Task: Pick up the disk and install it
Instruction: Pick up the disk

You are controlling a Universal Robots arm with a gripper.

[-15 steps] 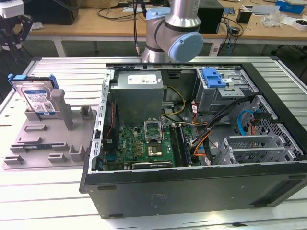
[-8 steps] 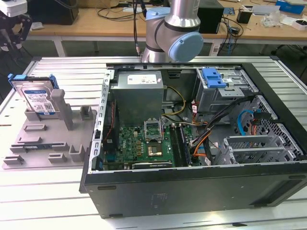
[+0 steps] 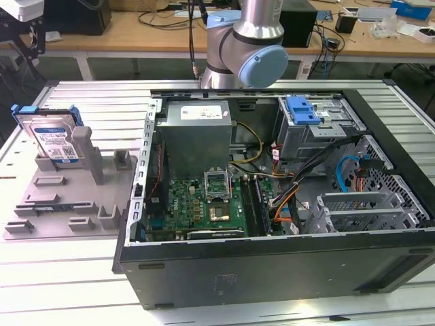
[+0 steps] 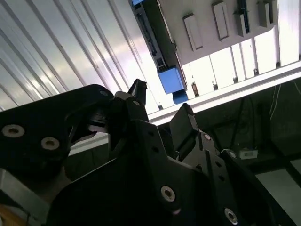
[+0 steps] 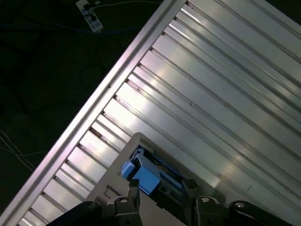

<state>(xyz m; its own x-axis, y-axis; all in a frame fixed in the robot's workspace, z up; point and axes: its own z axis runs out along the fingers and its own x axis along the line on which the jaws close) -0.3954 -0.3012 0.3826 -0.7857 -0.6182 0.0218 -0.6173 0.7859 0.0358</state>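
- Disk stood on edge in a slot of the grey holder, upper left of the exterior view, label toward the camera, blue frame around it. Upright, so its upper edge was free to grab.
- Holder lay flat on the slatted tabletop, just beside the open computer case, on the exterior view's left of it. This kept the disk near the case.
- Gripper in the second wrist view: fingers apart, clear gap, nothing between them. Empty.
- Blue end of the disk showed past the fingertips in both wrist views, apart from them, no contact. Judged: gripper roughly lined up over the disk.
- Arm rose behind the case, top centre of the exterior view.
- Case lay on its side, panel off, so the inside was reachable from above.
- Drive cage sat upper right inside the case, with a bare blue bracket on it. That bracket was not the task's disk.
- Grey power supply box sat upper left inside the case.
- Judged: disk not yet picked up, install not begun.
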